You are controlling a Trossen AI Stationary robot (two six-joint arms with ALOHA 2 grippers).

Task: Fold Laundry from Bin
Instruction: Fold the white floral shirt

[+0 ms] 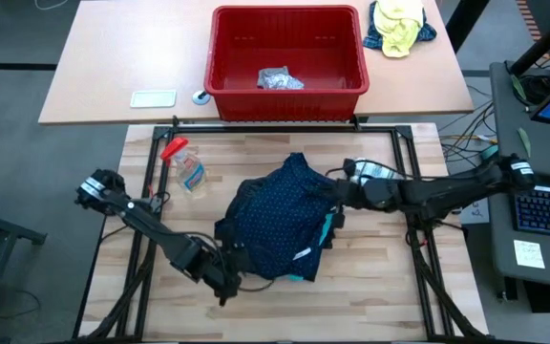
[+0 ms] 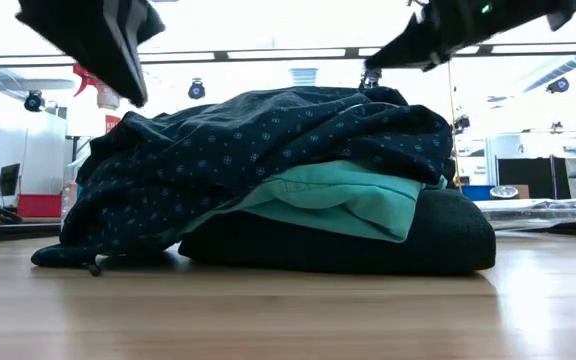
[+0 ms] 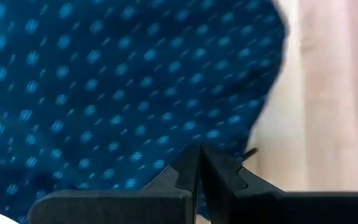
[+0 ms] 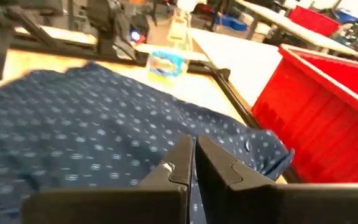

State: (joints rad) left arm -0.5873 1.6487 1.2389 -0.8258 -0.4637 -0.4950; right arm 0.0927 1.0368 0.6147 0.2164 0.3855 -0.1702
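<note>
While both grippers, left and right, hover pinched shut and empty, I should open them before grabbing the navy shirt mid-bench.

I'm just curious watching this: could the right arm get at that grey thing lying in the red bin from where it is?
Probably yes. The grey garment lies alone in the open-topped red bin, nothing covering it. The right gripper, jaws shut, hangs over the navy dotted garment, so it would have to lift over the bin's near wall.

Overhead, table-level and two close wrist views, all sharing the navy garment.
</note>
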